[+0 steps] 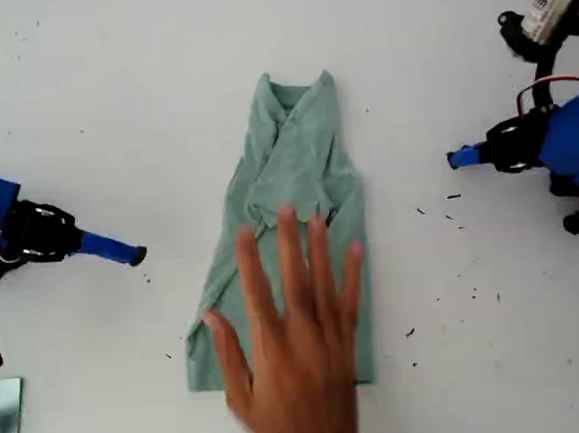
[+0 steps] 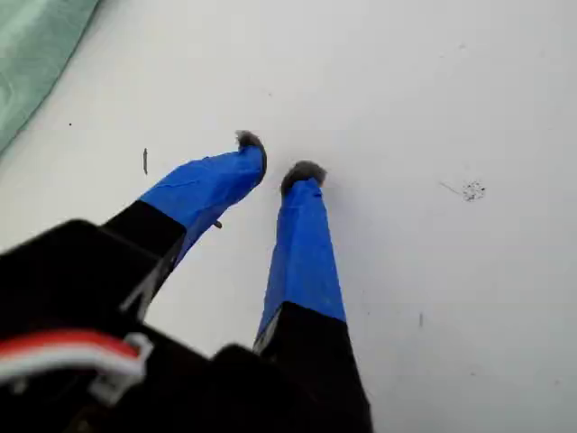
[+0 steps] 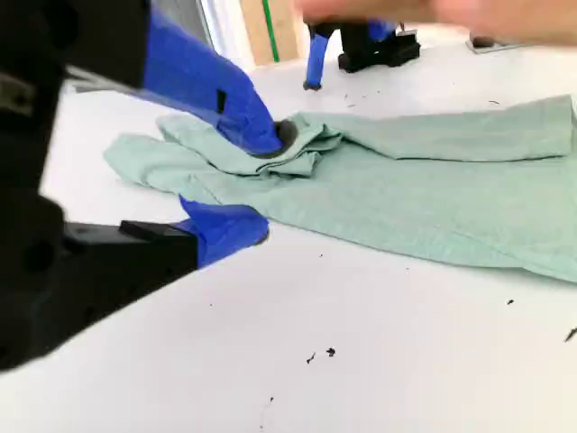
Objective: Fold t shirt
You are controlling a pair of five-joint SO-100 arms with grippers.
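Nearest, at the bottom of the exterior view: a person's hand point(image 1: 296, 366) held in the air, fingers spread, over the hem end of the t shirt point(image 1: 301, 165). Lying mid-frame on the white worktop point(image 1: 109, 90), long axis running bottom to top, neck end pointing to the top, sides folded inward. Bare worktop all round. An arm point(image 1: 30, 232) at the exterior view's left edge, another point(image 1: 554, 140) at its right, both clear of the cloth. My first claw point(image 2: 278, 158) barely parted, empty, above bare worktop. My second claw point(image 3: 269, 184) partly open, gripping nothing, by the bunched fold.
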